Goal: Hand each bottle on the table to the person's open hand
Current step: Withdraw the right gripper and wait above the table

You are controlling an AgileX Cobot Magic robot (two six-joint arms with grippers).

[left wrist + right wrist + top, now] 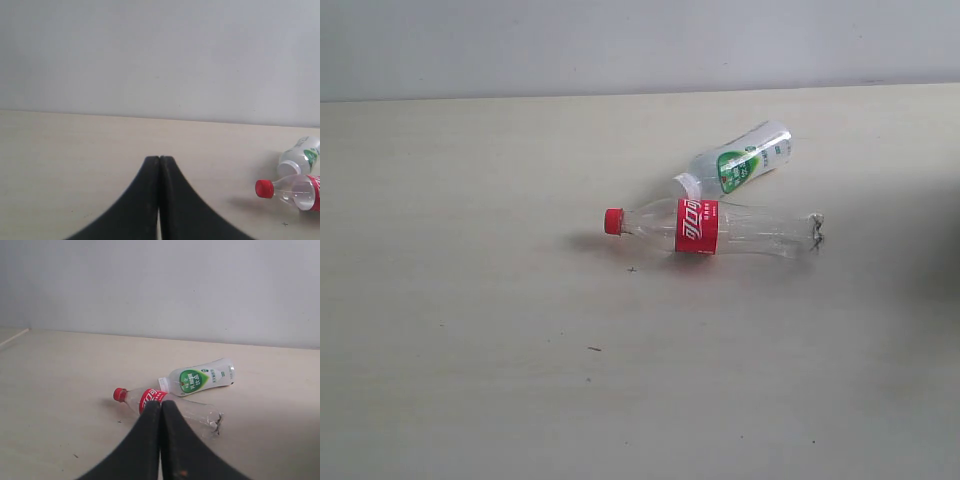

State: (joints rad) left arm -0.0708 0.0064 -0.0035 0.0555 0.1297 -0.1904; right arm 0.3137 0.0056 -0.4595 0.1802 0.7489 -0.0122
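Note:
Two bottles lie on their sides on the pale beige table (470, 330). The clear bottle with red label and cap (710, 228) (150, 399) (295, 191) lies nearer the front. Just behind it, touching or nearly touching, lies the clear bottle with green label (738, 167) (197, 378) (300, 157). My left gripper (159, 159) is shut on nothing, well apart from the bottles. My right gripper (161, 403) is shut too, empty, its tips in front of the red-label bottle. Neither gripper shows in the exterior view. The yellow bottle, the floral-label bottle and the person's hand are out of view.
A plain grey wall (640, 40) runs behind the table's far edge. A few small dark specks (594, 348) mark the tabletop near the front. A faint shadow darkens the table's right side (930, 250).

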